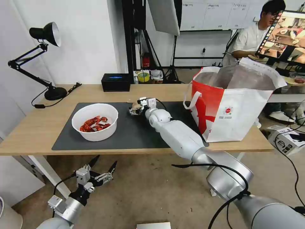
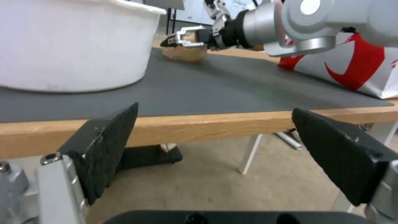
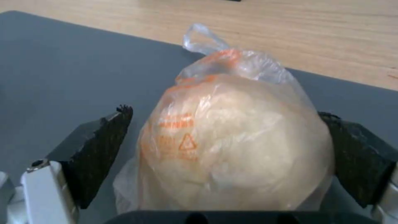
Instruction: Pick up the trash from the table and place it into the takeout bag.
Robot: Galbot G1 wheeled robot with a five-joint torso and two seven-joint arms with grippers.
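The white bowl (image 1: 94,121) (image 2: 74,43) of red crayfish shells stands on the left of the dark mat (image 1: 133,133) on the table (image 1: 38,127). A small clear bag with a beige lump (image 1: 134,107) (image 3: 232,146) (image 2: 184,53) rests on the mat's far middle. My right gripper (image 1: 137,109) (image 3: 226,112) (image 2: 176,42) is open, one finger on each side of that bag. The white-and-red takeout bag (image 1: 228,105) (image 2: 356,65) stands open at the table's right end. My left gripper (image 1: 105,160) (image 2: 215,109) hangs open below the table's front edge, holding nothing.
A black desk lamp (image 1: 47,38) stands at the back left corner, its cord running across the wood. A black box (image 1: 116,82) sits at the table's far edge. Cardboard boxes (image 1: 287,140) lie on the floor to the right.
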